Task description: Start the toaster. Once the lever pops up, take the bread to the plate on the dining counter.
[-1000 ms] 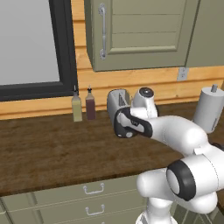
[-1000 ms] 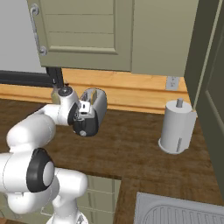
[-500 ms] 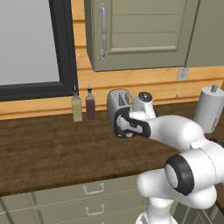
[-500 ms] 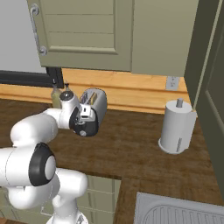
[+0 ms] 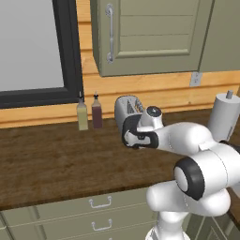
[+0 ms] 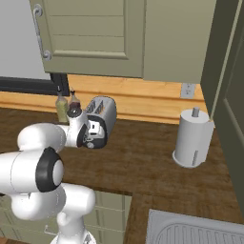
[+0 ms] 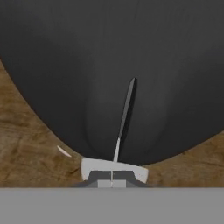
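- Dark wood-grain table (image 5: pixel 51 164) is noted beneath green cabinets.
- Small silver-grey rounded toaster (image 6: pixel 107 112) is stood near the wall.
- Hand (image 6: pixel 91 138), fingers pressed together, is set against its black end, judged for depressing the lever (image 7: pixel 127 111).

I see the small rounded silver-grey toaster (image 6: pixel 106 114) as smooth brushed metal, its black end panel (image 7: pixel 112 65) matt, and the dark-brown counter (image 5: pixel 51 159) as matt wood grain.

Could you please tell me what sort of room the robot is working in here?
Most likely a kitchen: a toaster and a paper-towel roll stand on a wood counter with drawers, under wall cabinets.
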